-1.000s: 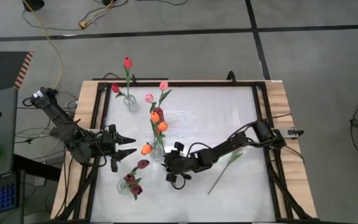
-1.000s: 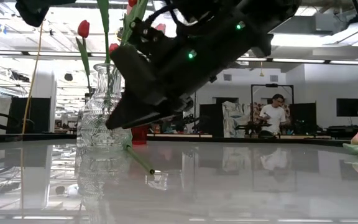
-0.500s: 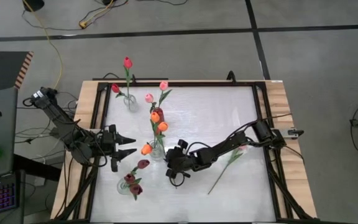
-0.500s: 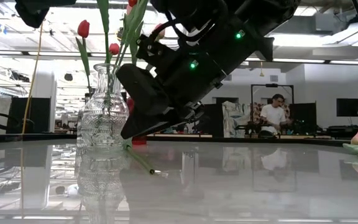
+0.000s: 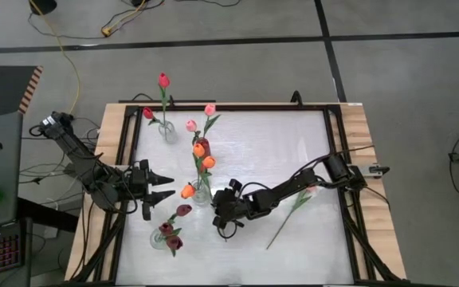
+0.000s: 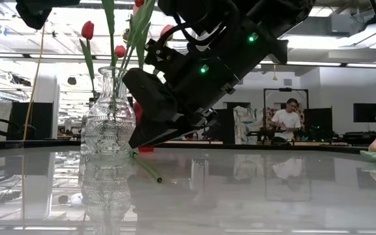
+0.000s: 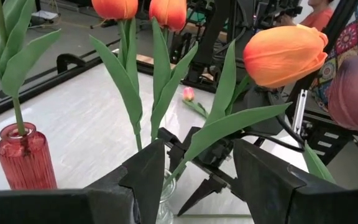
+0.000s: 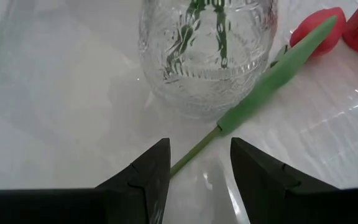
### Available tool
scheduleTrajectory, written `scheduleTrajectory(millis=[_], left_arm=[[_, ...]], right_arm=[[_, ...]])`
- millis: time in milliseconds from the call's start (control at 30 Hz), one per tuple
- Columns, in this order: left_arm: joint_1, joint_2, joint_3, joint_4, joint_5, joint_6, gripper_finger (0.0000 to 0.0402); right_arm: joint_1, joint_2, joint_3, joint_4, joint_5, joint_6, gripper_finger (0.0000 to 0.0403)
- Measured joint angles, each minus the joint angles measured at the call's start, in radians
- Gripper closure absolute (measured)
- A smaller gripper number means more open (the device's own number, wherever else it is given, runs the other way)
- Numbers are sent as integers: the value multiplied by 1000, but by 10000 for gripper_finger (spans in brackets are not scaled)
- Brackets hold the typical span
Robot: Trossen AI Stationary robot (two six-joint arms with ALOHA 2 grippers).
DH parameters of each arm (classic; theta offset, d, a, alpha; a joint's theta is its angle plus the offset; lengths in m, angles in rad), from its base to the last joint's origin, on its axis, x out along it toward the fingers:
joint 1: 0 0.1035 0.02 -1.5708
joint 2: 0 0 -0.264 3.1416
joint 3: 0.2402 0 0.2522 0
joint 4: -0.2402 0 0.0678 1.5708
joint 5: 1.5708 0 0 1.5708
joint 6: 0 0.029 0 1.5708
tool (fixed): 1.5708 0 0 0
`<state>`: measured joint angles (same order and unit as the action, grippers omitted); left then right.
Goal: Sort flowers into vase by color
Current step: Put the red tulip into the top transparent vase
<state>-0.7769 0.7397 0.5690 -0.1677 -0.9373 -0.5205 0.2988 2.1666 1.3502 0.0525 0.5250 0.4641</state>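
One red tulip [image 8: 272, 74] lies ahead of right tool [image 8: 194, 168].

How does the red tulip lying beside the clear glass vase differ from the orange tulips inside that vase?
The red tulip lies flat on the table beside the clear glass vase; the orange tulips stand upright in it. One head is red, the others orange. Both have green stems and leaves.

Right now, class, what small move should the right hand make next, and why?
Probably ease forward and down, then close on the loose red tulip's stem: the right hand is open, and the stem lies flat on the table just ahead of its fingers, beside the clear glass vase.
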Motion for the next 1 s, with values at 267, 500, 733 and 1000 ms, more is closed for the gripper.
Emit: scheduleTrajectory(millis=[267,500,733,1000], left_arm=[[0,0,0,0,0,-2,223],[0,0,0,0,0,-16,223],[0,0,0,0,0,-17,223],[0,0,0,0,0,-19,223]], right_arm=[[7,0,0,-3,-3,60,210],[15,15,0,17,-2,70,210],[21,42,0,15,3,70,210],[20,45,3,-37,41,70,210]])
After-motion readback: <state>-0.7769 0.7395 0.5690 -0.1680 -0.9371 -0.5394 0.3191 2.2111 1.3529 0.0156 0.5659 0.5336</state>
